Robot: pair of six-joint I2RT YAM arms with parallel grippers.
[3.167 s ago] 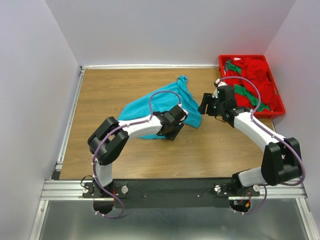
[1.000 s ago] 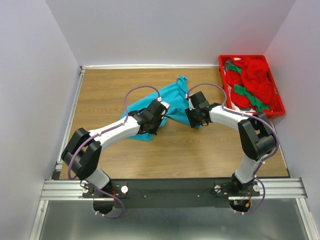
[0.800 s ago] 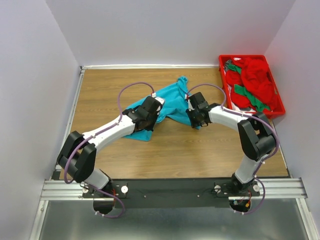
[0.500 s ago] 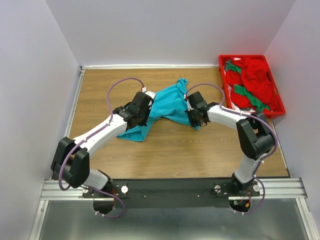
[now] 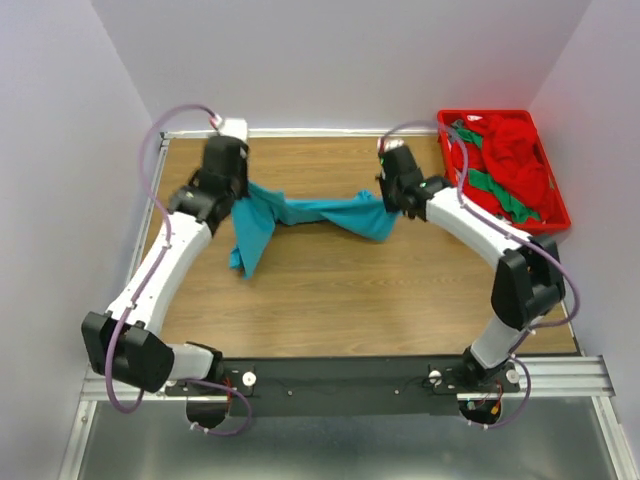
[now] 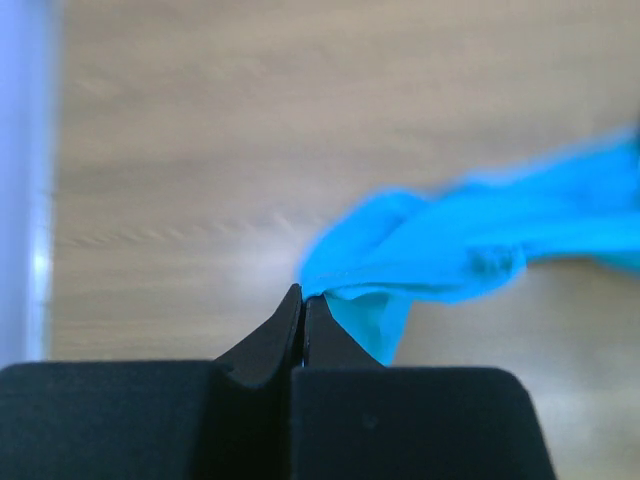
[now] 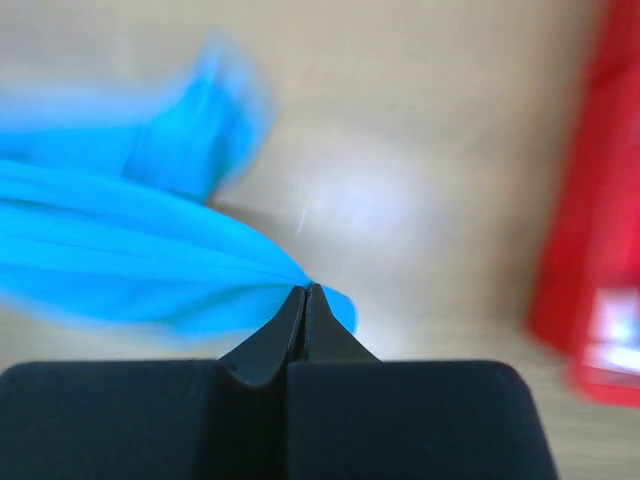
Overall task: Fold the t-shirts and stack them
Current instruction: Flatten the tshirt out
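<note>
The teal t-shirt [image 5: 310, 212] hangs twisted and stretched in a band between my two grippers, over the far half of the table. One loose end droops down at the left [image 5: 248, 245]. My left gripper [image 5: 238, 192] is shut on the shirt's left end; the left wrist view shows the closed tips [image 6: 303, 292] pinching teal cloth [image 6: 450, 245]. At the shirt's right end my right gripper [image 5: 393, 204] is also shut, its tips [image 7: 307, 288] clamped on a fold of the cloth [image 7: 120, 260]. Red and green t-shirts [image 5: 505, 150] lie heaped in the tray.
The red plastic tray [image 5: 486, 113] stands at the far right corner and shows as a red blur [image 7: 575, 230] in the right wrist view. White walls close off the back and both sides. A metal rail [image 5: 138, 240] runs along the table's left edge.
The right gripper shut on the teal shirt. The left arm then rose and swung toward the back, far to the left, pulling the shirt off the table into a stretched band.
</note>
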